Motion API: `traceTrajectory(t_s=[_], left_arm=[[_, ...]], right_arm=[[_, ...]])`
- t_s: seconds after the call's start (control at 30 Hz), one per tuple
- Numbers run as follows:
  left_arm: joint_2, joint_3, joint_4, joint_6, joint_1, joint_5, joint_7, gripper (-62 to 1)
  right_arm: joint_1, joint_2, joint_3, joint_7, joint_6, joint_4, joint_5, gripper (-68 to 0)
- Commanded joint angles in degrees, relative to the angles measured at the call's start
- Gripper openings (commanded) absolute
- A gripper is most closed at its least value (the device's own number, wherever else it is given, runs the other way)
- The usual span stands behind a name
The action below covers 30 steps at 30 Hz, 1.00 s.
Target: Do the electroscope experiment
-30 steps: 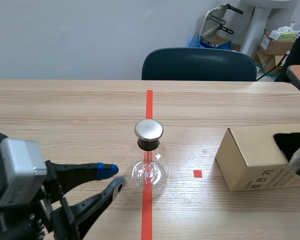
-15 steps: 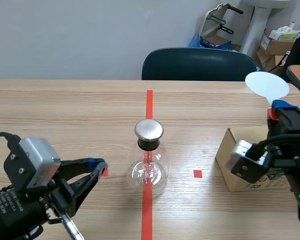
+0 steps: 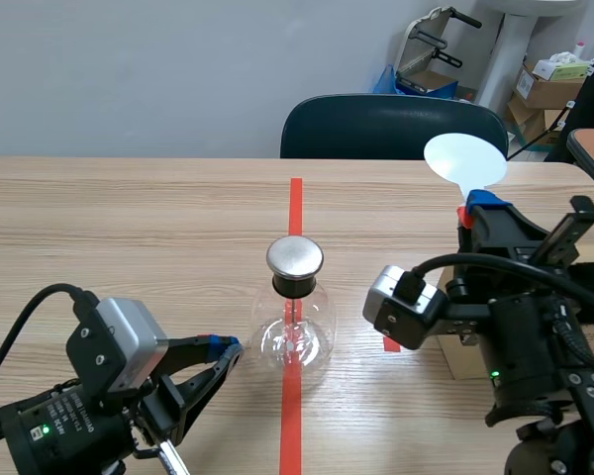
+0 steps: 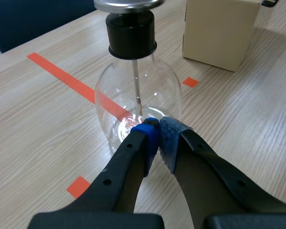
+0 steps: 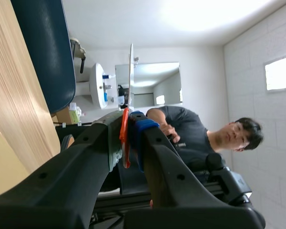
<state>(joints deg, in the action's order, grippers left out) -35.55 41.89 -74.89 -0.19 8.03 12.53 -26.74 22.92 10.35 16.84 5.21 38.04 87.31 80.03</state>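
The electroscope, a clear glass flask (image 3: 295, 334) with a black stopper and round metal cap (image 3: 295, 256), stands on the red tape line at the table's middle. My left gripper (image 3: 226, 348) lies low beside its left side, shut on nothing. In the left wrist view its blue pads (image 4: 150, 138) meet right at the flask (image 4: 138, 98) wall. My right gripper (image 3: 474, 212) is raised to the right of the flask, shut on the red handle (image 5: 125, 138) of a white disc paddle (image 3: 464, 158) that stands above it. In the right wrist view the disc (image 5: 131, 76) shows edge-on.
A cardboard box (image 4: 219, 28) sits on the table to the right of the flask, mostly hidden behind the right arm in the scene view. A dark chair (image 3: 391, 129) stands at the far edge. A person (image 5: 190, 133) shows in the right wrist view.
The right arm swung left with the white disc paddle. The left gripper closed and moved toward the flask.
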Motion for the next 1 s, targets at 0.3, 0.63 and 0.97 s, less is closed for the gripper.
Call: traceTrajectory(t_s=[0.3, 0.63, 0.97], left_arm=[[1.0, 0.6, 4.2, 0.7, -4.9, 3.1, -0.4, -58.3], [3.9, 1.4, 11.0, 0.5, -7.3, 3.3, -2.1, -58.3], [5.5, 3.2, 11.9, 0.7, -7.5, 3.3, -2.1, -58.3]], right_arm=[[-1.2, 1.7, 4.3, 4.5, -5.4, 0.8, 1.5, -65.6], [-1.1, 1.8, 5.4, 9.4, -7.2, 0.8, 2.1, -65.6], [-1.1, 1.9, 5.4, 10.1, -8.9, 0.8, 2.1, -65.6]])
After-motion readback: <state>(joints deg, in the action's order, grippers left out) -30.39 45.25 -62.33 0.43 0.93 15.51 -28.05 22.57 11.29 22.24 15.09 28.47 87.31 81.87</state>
